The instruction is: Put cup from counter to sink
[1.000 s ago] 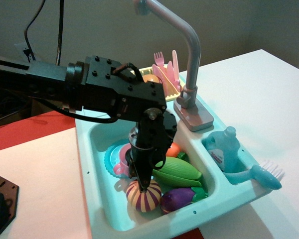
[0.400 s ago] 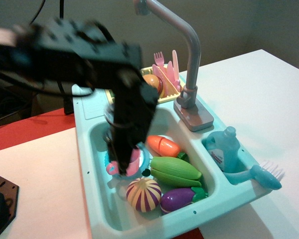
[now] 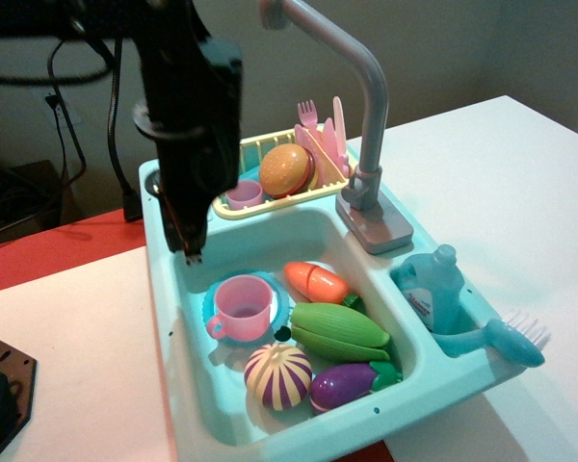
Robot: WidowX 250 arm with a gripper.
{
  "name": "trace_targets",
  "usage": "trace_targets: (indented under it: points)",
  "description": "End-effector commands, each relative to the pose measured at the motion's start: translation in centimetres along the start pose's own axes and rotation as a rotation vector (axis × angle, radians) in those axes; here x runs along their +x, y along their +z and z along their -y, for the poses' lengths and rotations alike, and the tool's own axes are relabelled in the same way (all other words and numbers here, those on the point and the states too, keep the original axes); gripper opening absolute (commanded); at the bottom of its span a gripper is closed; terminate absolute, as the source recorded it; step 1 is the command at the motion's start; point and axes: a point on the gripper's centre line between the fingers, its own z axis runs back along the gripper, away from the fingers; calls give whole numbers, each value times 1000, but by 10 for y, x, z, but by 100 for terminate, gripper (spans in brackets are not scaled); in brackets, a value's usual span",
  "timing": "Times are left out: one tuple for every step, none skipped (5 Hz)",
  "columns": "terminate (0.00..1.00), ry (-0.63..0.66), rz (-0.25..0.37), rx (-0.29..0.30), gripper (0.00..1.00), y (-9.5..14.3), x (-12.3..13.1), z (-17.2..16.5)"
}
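Observation:
The light-pink cup [image 3: 241, 306] with its side handle stands upright on a teal plate [image 3: 282, 296] inside the sink [image 3: 195, 358], at its left side. My gripper [image 3: 194, 252] is empty and open. It hangs above the sink's back-left corner, over the teal counter ledge [image 3: 160, 289], well clear of the cup, up and to its left. The black arm reaches in from the upper left.
The sink also holds a striped onion [image 3: 277, 375], corn [image 3: 337, 327], an eggplant [image 3: 342, 385] and a carrot [image 3: 313, 281]. The grey faucet [image 3: 366, 106] stands behind. The yellow dish rack [image 3: 233, 209] holds a small purple cup [image 3: 243, 194]. A blue bottle [image 3: 432, 289] and brush [image 3: 506, 339] lie at right.
My gripper was low in the sink at the cup. It has let go, risen and moved back-left. The cup now stands free on the plate.

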Motion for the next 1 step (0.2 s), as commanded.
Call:
trace_targets:
  points:
    - [100,73,29,34,100,-4,-10,-46]
